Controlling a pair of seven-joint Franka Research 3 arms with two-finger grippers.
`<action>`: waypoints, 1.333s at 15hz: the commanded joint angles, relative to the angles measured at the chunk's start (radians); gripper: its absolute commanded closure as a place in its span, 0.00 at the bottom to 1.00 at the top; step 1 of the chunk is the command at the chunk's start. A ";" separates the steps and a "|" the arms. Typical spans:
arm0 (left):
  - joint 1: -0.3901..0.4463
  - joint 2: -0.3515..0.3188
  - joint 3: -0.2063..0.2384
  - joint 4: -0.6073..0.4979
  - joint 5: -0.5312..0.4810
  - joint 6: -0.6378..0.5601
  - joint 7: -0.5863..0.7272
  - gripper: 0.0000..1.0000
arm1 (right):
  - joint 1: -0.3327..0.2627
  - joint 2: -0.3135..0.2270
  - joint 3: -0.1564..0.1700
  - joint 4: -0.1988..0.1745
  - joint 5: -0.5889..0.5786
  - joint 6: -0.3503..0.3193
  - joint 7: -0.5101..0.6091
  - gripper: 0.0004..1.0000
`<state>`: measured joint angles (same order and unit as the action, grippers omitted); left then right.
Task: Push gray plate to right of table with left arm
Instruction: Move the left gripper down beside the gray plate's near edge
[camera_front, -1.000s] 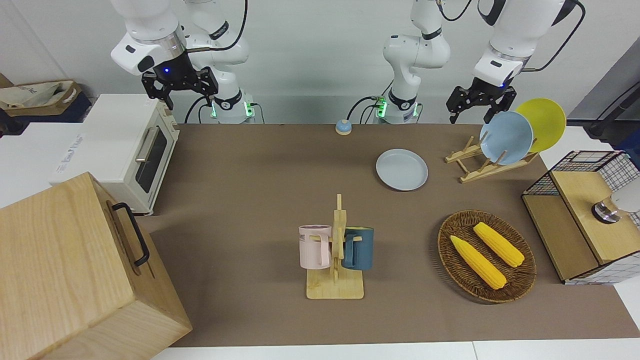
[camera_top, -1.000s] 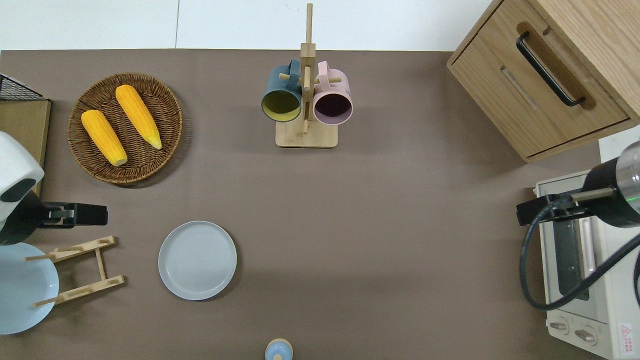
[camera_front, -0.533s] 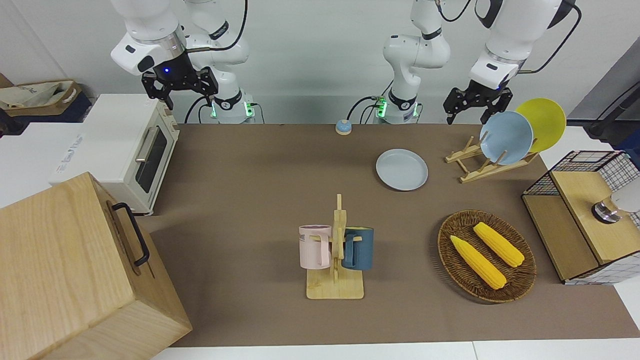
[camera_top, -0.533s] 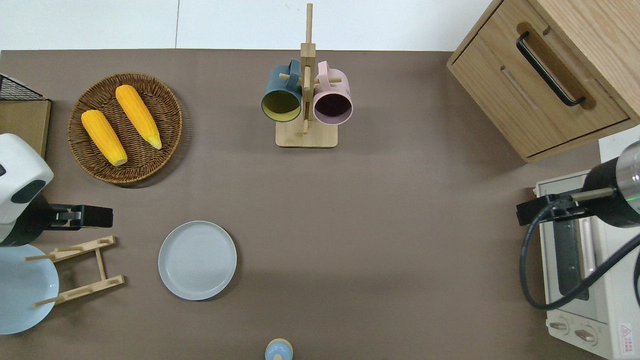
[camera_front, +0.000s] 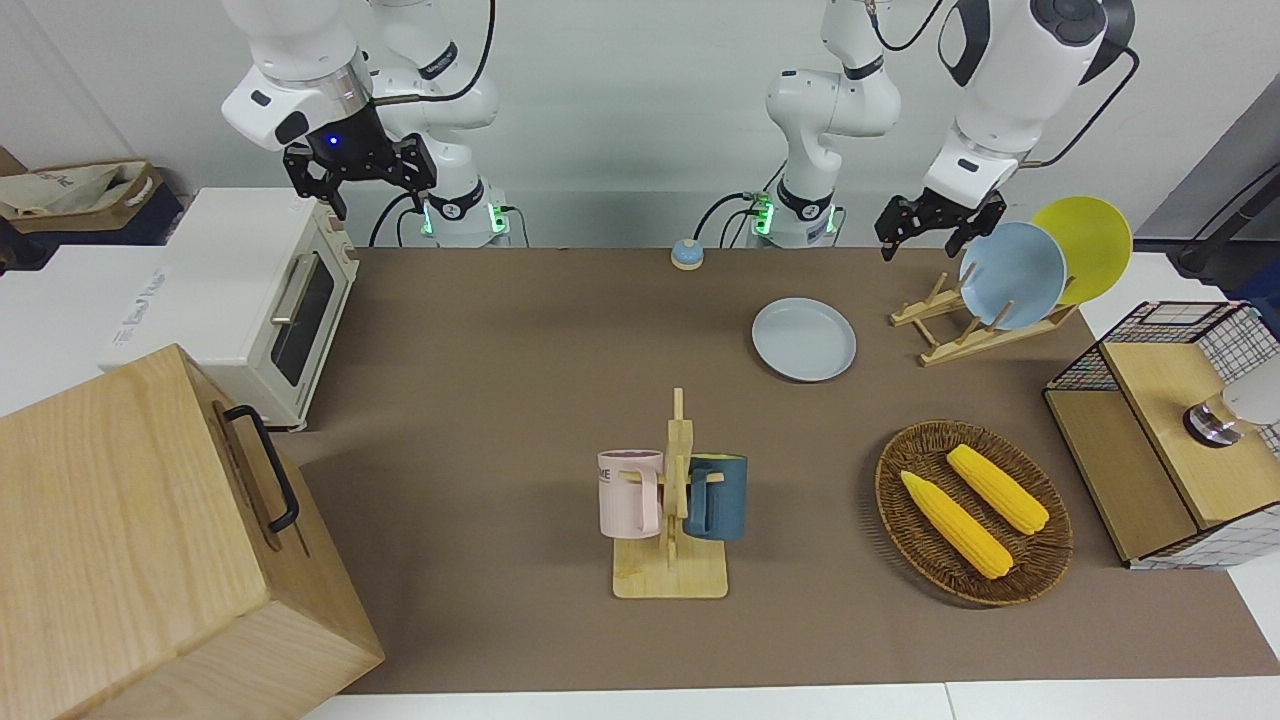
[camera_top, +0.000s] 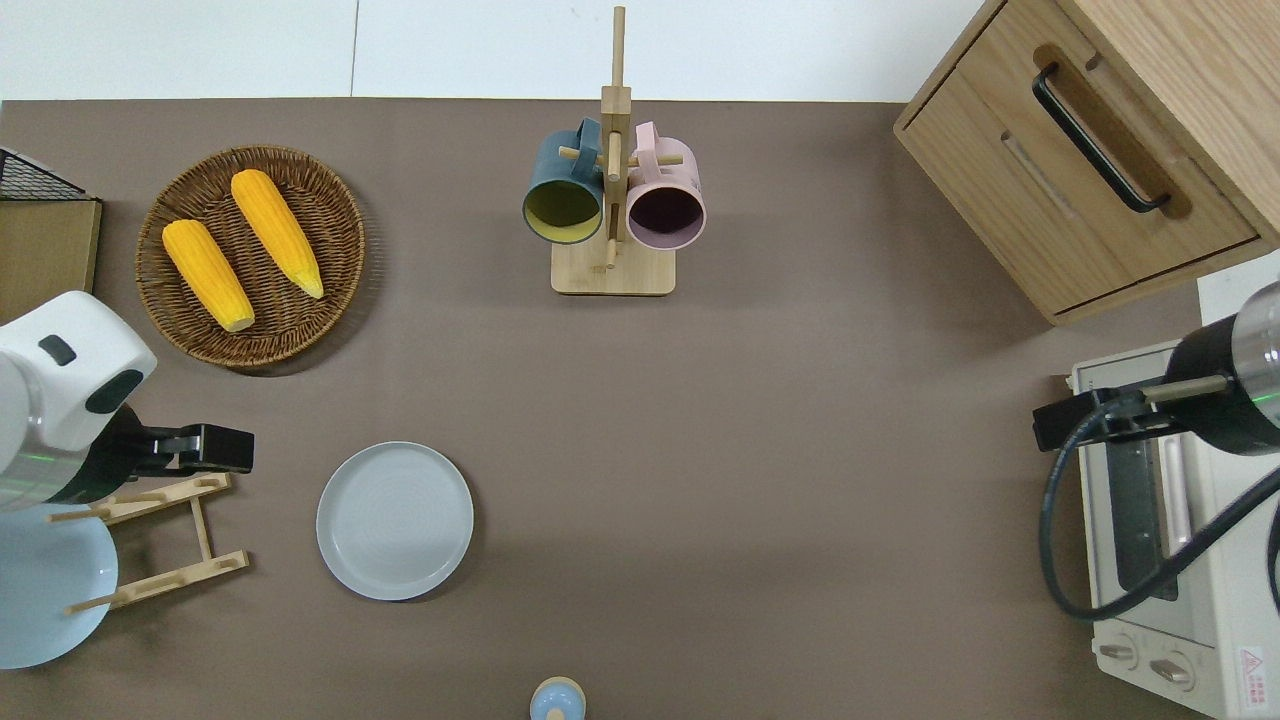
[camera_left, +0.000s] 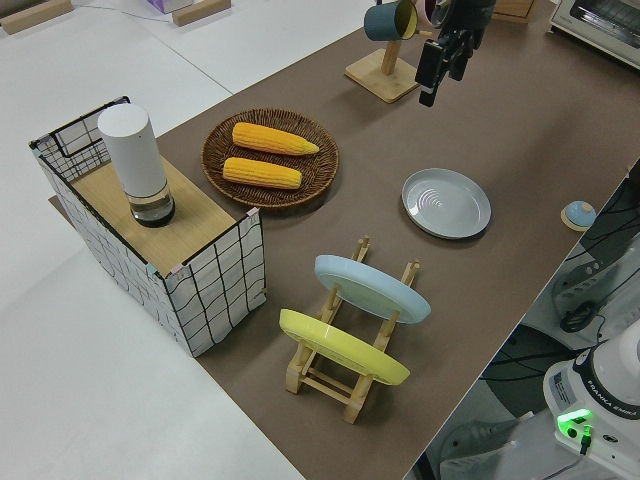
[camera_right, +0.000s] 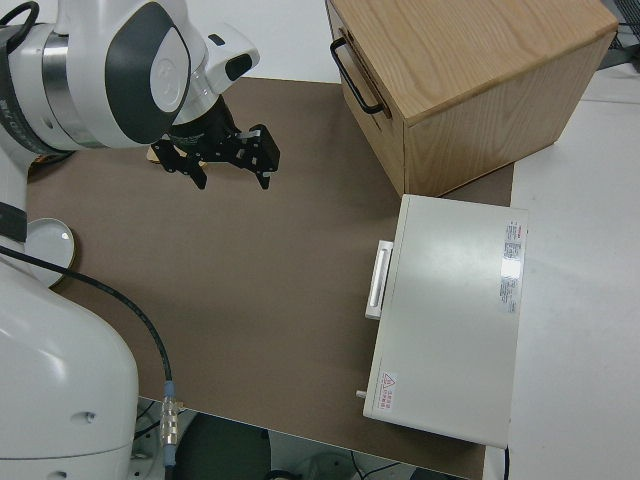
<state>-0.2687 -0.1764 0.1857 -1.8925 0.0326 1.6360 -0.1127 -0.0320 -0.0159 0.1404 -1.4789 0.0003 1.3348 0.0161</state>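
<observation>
The gray plate (camera_top: 395, 521) lies flat on the brown counter (camera_top: 760, 480), near the robots' edge and toward the left arm's end, just beside the wooden plate rack (camera_top: 165, 542) that carries a sky-blue plate (camera_front: 1012, 275) and a yellow plate (camera_front: 1084, 249). The left claw (camera_top: 222, 449) hangs in the air with its fingers parted and nothing between them, over the rack's outer corner. The plate is therefore toward the right arm's end from the claw, and slightly nearer the robots. That is the relation the push turns on: the claw is already on the side of the plate away from the goal, so it would seem to need only to come down by the plate's rim and sweep along the counter's length. The left arm is plainly the closer one. The stretch of counter between the plate and the toaster oven (camera_top: 1165, 540) is bare. The right arm is parked, its claw (camera_front: 362, 172) open and holding nothing.
</observation>
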 joint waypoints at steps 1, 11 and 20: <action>-0.007 -0.092 -0.002 -0.164 0.012 0.093 -0.018 0.01 | -0.020 -0.002 0.016 0.009 0.004 -0.016 0.012 0.02; -0.007 -0.189 -0.018 -0.474 0.013 0.352 -0.019 0.00 | -0.019 -0.002 0.016 0.009 0.004 -0.016 0.013 0.02; 0.003 -0.180 -0.028 -0.600 0.013 0.542 -0.028 0.00 | -0.020 -0.002 0.016 0.009 0.004 -0.016 0.013 0.02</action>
<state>-0.2684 -0.3332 0.1570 -2.4314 0.0327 2.0996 -0.1210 -0.0320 -0.0159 0.1404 -1.4789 0.0003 1.3348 0.0160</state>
